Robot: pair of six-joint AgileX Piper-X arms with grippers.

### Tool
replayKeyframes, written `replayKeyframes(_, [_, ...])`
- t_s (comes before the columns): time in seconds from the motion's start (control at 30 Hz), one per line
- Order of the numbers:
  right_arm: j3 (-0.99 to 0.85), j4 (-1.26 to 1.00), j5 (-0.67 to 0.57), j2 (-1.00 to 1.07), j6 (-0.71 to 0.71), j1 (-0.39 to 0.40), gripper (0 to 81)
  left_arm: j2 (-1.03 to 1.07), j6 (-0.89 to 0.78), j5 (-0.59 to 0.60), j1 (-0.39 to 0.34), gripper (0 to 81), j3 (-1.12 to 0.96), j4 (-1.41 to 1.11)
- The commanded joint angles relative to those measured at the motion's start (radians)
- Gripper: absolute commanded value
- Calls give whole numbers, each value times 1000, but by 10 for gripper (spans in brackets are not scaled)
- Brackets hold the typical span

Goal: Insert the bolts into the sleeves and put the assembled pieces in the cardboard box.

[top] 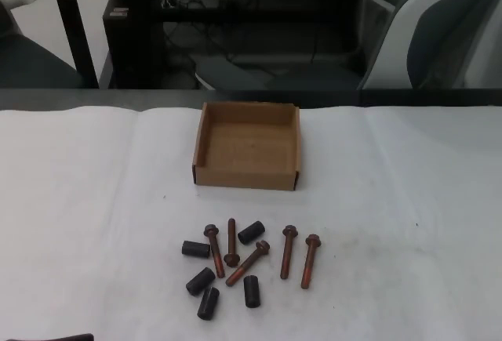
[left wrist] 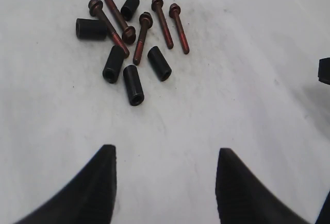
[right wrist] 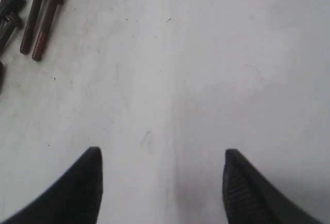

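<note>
Standing wide open and empty, the left gripper (left wrist: 165, 183) and right gripper (right wrist: 162, 183) hover by the cluster of bolts (top: 288, 252) and sleeves (top: 251, 291) lying short of the cardboard box (top: 247, 178) — gripping one crossed bolt may drag its neighbours or roll a sleeve away.

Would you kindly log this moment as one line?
bolts: five loose | sleeves: five loose, unfitted | cardboard box: beyond them | left gripper: open | right gripper: open

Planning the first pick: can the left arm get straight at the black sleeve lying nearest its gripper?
Probably yes. The left gripper is open, and bare white cover lies between it and the nearest sleeve. Nothing overlaps it, though another sleeve lies close beside.
</note>
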Motion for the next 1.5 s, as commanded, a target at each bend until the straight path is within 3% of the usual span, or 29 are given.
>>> replayKeyframes(0.0, [3,-5,-6,-5,2,-5,662,-4,-2,5,-1,575,-10,-5])
replayKeyframes(0.53, [2,-60,-6,-5,2,-5,662,-4,-2,5,-1,575,-10,-5])
replayKeyframes(0.67, [2,-58,-10,-5,81,-5,662,-4,-2,3,-1,575,-10,-5])
replayKeyframes(1.03, [2,-80,-167,-5,81,-5,662,-4,-78,4,-1,575,-10,-41])
replayKeyframes(1.1, [2,-66,-192,-3,106,-5,627,-4,-106,6,-1,575,-10,-41])
replayKeyframes(1.23, [-30,5,-256,6,115,-5,461,-4,-198,5,-1,575,-10,-41])
replayKeyframes(1.47, [-154,9,-267,125,125,-5,456,-4,-149,0,-1,575,-10,-41])
